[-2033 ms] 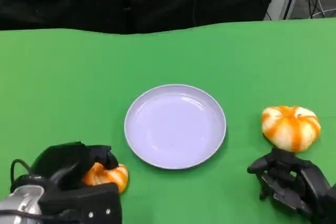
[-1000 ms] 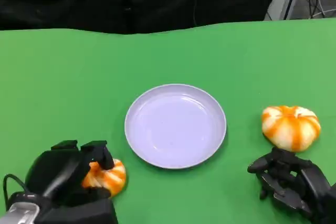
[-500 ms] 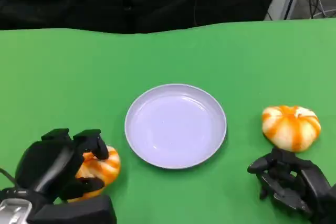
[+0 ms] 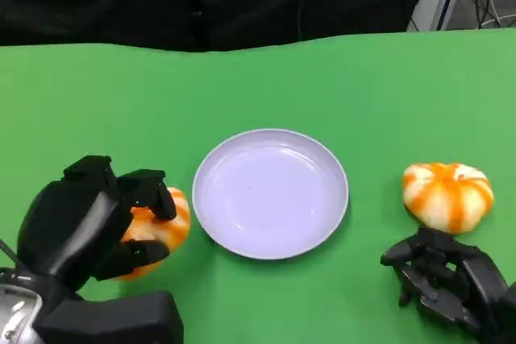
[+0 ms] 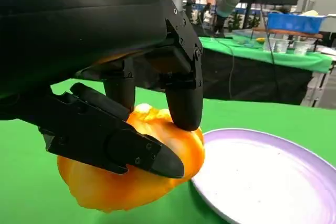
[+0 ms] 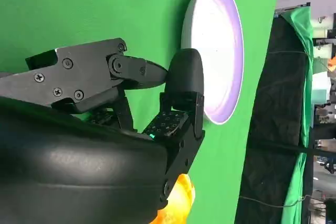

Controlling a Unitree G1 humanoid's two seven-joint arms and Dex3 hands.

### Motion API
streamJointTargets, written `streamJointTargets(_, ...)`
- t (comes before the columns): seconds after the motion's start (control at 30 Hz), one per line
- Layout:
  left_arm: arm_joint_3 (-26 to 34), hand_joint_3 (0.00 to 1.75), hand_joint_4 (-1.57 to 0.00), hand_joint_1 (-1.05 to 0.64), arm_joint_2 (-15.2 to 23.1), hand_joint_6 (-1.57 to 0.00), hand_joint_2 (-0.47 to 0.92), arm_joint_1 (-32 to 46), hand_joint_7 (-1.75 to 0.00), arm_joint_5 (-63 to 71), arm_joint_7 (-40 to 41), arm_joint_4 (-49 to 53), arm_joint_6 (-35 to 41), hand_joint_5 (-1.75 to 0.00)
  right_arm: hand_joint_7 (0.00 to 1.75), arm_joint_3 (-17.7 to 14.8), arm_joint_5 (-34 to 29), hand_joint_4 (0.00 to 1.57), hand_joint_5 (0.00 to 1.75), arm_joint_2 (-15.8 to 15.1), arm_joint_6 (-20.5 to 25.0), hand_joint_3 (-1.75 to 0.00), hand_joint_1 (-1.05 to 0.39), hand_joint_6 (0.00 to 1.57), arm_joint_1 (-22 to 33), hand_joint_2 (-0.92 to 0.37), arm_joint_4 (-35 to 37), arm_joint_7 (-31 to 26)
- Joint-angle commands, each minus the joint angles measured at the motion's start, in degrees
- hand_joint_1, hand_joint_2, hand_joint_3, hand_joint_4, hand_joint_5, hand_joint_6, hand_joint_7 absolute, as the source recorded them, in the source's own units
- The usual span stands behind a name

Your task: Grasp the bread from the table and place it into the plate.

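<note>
My left hand (image 4: 89, 223) grips an orange-and-white bread roll (image 4: 157, 231) just left of the pale lilac plate (image 4: 270, 239), lifted off the green table. In the left wrist view the fingers (image 5: 184, 98) close over the roll (image 5: 131, 182), right beside the plate's rim (image 5: 252, 203). A second striped roll (image 4: 447, 195) lies on the table right of the plate. My right hand (image 4: 447, 279) rests low just in front of that roll, fingers curled, holding nothing. The right wrist view shows that hand's fingers (image 6: 178, 98), the plate (image 6: 218, 51) beyond, and a bit of the roll (image 6: 176, 200).
Green cloth (image 4: 258, 86) covers the table, with a dark curtain behind its far edge. Open cloth lies beyond the plate and between the plate and each roll.
My left hand has closed on the left roll and raised it, carrying it up and a little toward the plate. The right hand and the right roll have stayed put.
</note>
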Motion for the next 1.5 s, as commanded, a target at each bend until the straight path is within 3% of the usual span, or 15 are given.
streamJointTargets(0.03, 1.23, 0.07, -0.68, -0.08, -0.32, -0.90, 0.90, -2.27, -1.04, 0.24, -0.42, -1.67, 0.57, -1.75, 1.06, -0.20, -0.11, 0.66, 1.75, -0.56, 0.20, -0.44, -0.27, 0.75, 0.28, -0.92, 1.06, 0.23)
streamJointTargets(0.77, -0.47, 0.05, -0.69, -0.12, -3.21, -0.98, 0.89, -6.61, -0.87, 3.71, -2.12, -6.01, 0.81, -1.75, 1.06, 0.17, -0.42, 0.66, 1.75, -0.33, 0.47, -0.44, -0.28, 0.75, 0.27, -0.92, 1.00, -0.56)
streamJointTargets(1.03, -2.17, 0.05, -0.74, -0.12, -4.74, -0.99, 0.89, -8.01, -0.86, 3.27, -1.96, -4.87, 0.00, -1.64, 1.07, 0.30, -0.57, 0.66, 1.75, -0.05, -0.20, -0.44, -0.28, 0.75, 0.55, -0.92, 0.76, -0.85)
streamJointTargets(1.2, -1.32, 0.03, -0.79, -0.10, -4.31, -1.09, 0.92, -6.98, -0.54, 2.08, -0.52, -2.30, -1.47, -1.42, 1.07, 0.37, -0.76, 0.66, 1.75, -0.02, -0.16, -0.45, -0.28, 0.74, 0.64, -0.92, 0.73, -1.06)
streamJointTargets(1.3, -0.29, 0.01, -0.80, -0.12, -4.02, -1.11, 0.92, -5.82, -0.13, 1.08, 0.28, 0.92, -2.23, -1.05, 1.07, 0.42, -0.97, 0.66, 1.75, 0.00, -0.27, -0.45, -0.27, 0.75, 0.82, -0.92, 0.44, -1.40)
streamJointTargets(1.33, -0.03, 0.01, -0.80, -0.13, -3.77, -1.09, 0.92, -5.43, -0.08, 0.92, 0.18, 2.00, -2.36, -0.93, 1.07, 0.42, -0.98, 0.66, 1.75, -0.01, -0.23, -0.45, -0.27, 0.75, 0.87, -0.92, 0.33, -1.47)
streamJointTargets(1.4, 0.22, 0.02, -0.93, -0.18, -3.48, -1.01, 0.92, -5.07, -0.02, 0.80, 0.14, 3.24, -2.62, -0.38, 1.07, 0.44, -1.02, 0.67, 1.75, -0.05, -0.20, -0.45, -0.27, 0.75, 0.91, -0.92, 0.23, -1.55)
streamJointTargets(1.5, 0.33, 0.02, -0.99, -0.19, -3.43, -0.99, 0.92, -5.05, 0.00, 0.75, 0.20, 3.67, -2.89, -0.21, 1.07, 0.46, -1.03, 0.67, 1.75, -0.06, -0.19, -0.45, -0.27, 0.76, 0.94, -0.92, 0.18, -1.59)
